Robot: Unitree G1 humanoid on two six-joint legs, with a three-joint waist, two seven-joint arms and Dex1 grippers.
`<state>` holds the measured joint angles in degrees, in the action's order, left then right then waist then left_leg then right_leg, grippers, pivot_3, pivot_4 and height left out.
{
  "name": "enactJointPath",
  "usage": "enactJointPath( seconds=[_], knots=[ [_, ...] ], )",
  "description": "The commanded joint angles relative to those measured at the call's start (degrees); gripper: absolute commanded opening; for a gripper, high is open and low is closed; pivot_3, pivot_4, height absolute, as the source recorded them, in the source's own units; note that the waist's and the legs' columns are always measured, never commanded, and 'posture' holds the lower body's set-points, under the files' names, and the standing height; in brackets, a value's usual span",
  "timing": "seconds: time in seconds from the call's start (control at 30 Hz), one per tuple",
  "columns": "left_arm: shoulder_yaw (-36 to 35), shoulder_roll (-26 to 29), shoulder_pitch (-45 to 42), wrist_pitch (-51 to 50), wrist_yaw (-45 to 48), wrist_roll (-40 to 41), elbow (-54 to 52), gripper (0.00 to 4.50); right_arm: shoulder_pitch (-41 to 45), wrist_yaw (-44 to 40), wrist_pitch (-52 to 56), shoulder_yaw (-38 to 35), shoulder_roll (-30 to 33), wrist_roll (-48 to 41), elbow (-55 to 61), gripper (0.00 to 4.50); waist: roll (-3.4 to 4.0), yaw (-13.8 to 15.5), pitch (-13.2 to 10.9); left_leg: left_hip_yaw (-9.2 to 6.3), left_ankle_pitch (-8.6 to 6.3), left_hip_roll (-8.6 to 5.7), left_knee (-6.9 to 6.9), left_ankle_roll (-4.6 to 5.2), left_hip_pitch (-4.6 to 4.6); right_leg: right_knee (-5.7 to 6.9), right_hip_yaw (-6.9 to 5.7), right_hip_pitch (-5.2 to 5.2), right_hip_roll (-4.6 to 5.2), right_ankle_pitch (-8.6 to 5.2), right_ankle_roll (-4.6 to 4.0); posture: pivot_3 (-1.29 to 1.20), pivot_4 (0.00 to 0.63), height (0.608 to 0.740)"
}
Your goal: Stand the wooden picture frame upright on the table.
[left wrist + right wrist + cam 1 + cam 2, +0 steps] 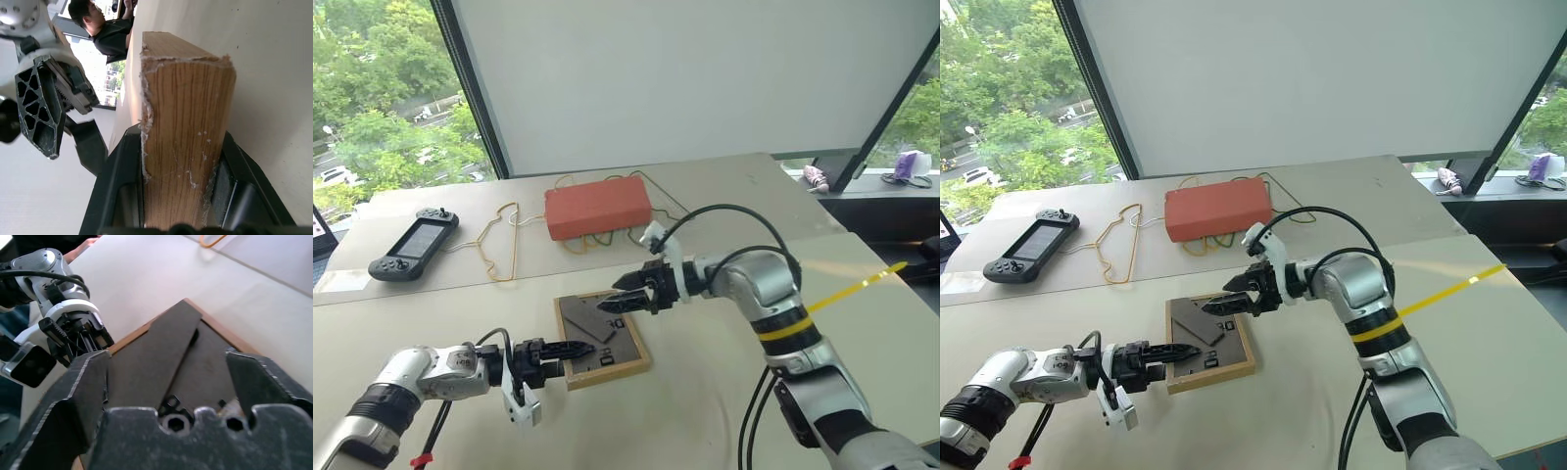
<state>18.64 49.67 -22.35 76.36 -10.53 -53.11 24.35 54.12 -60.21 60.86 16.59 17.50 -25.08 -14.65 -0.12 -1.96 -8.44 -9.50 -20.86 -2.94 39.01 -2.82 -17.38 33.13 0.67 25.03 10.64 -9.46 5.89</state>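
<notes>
The wooden picture frame (pixel 602 339) is laid flat, back side up, on the near part of the table (pixel 705 411). Its near left edge is clamped by the left gripper (pixel 570 348), which is reached in from the left. The right gripper (pixel 622 299) is held just above the frame's far right part, its fingers spread. Behind the frame, a brick-shaped box (pixel 597 208) is set upon clothes hangers (pixel 499 245). A handheld game console (pixel 413 244) is placed well to the left of the box.

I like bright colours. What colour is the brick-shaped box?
Orange-red; the brick-shaped box shows best in the left eye view.
</notes>
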Motion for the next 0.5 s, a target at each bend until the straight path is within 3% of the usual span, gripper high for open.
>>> enactJointPath(
  seconds=[0.03,0.23,0.5],
  knots=[
    [1.09,-0.23,0.80,-0.56,0.60,-2.10,-0.02,1.17,2.66,-4.93,-3.19,3.42,-1.25,1.13,-6.02,4.47,0.01,-0.07,-0.01,0.00,0.00,0.00,0.00,0.00,-0.01,0.01,0.00,0.02,0.00,0.00,0.00,0.00,0.150,0.740],
    [1.06,-0.27,1.45,-0.89,0.55,-1.76,-0.72,1.17,4.10,-9.07,-8.84,7.64,-5.70,4.47,-14.63,4.47,0.04,-0.51,0.02,0.00,0.00,0.00,0.02,-0.01,-0.03,0.06,0.01,0.05,0.00,0.01,-0.02,0.00,0.150,0.740],
    [0.81,0.13,2.43,-1.69,0.84,-1.12,-1.62,1.17,3.63,-15.53,-2.40,3.04,-6.59,-3.52,-3.75,4.47,0.05,-0.50,0.02,-0.01,0.02,0.01,0.06,-0.03,-0.13,0.10,0.03,0.17,0.00,0.03,-0.05,0.00,0.150,0.740]
  ],
)
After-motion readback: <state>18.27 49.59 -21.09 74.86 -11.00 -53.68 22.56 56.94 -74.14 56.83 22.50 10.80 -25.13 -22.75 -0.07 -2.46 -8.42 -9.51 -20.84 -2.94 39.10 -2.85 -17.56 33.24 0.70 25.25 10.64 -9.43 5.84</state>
